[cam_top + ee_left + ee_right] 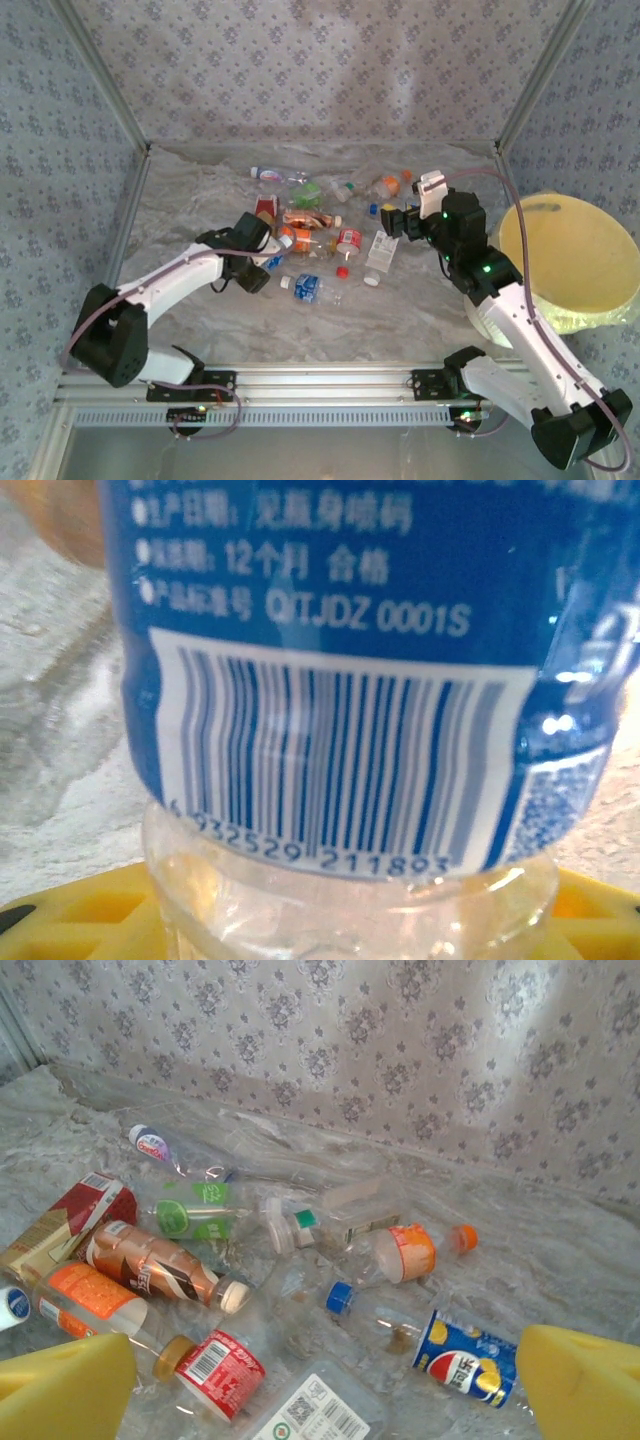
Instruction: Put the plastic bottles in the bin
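- We see small clear plastic bottles (310, 240) with red, orange, green and blue labels lying on their sides, clustered mid-tabletop toward the far edge.
- One blue-labelled clear plastic bottle (330, 630) shows us its barcode.
- The large round pale-yellow plastic bin (590, 260) stands upright beyond the tabletop's right edge.

- I see the bin (590, 262), pale yellow, standing off the table's (190, 215) right edge.
- The plastic bottles (320, 235) lie scattered on the table, well left of the bin.
- My right tool (388, 218) hangs between bin and bottles.
- My left tool (270, 262) sits low at the scatter's side farthest from the bin.
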